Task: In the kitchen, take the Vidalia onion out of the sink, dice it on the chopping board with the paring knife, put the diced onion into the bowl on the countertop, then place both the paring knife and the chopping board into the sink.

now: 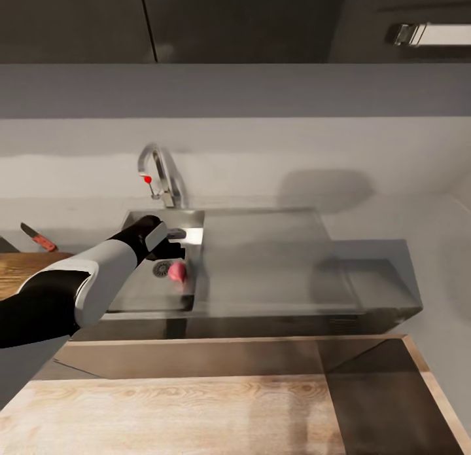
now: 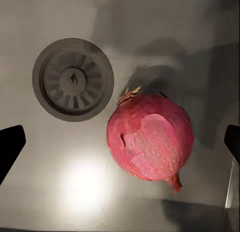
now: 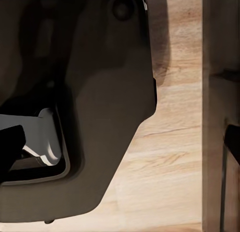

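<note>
The pinkish-red Vidalia onion (image 1: 177,272) lies on the floor of the steel sink (image 1: 147,296), right beside the round dark drain (image 1: 161,268). My left gripper (image 1: 170,248) hangs over the basin just above the onion, reached in from the left. In the left wrist view the onion (image 2: 150,142) sits between the two dark fingertips (image 2: 10,147), which stand far apart and touch nothing: the gripper is open. The drain (image 2: 73,79) lies close by. The red-handled paring knife (image 1: 38,237) lies on the countertop behind the wooden chopping board (image 1: 23,272). The bowl is out of view.
The chrome tap (image 1: 160,173) with its red dot rises behind the basin. A flat drainboard (image 1: 261,258) spreads to the right of it. My right gripper (image 3: 120,144) is open, down beside the robot's dark body (image 3: 90,91) over the light wood floor (image 3: 170,157).
</note>
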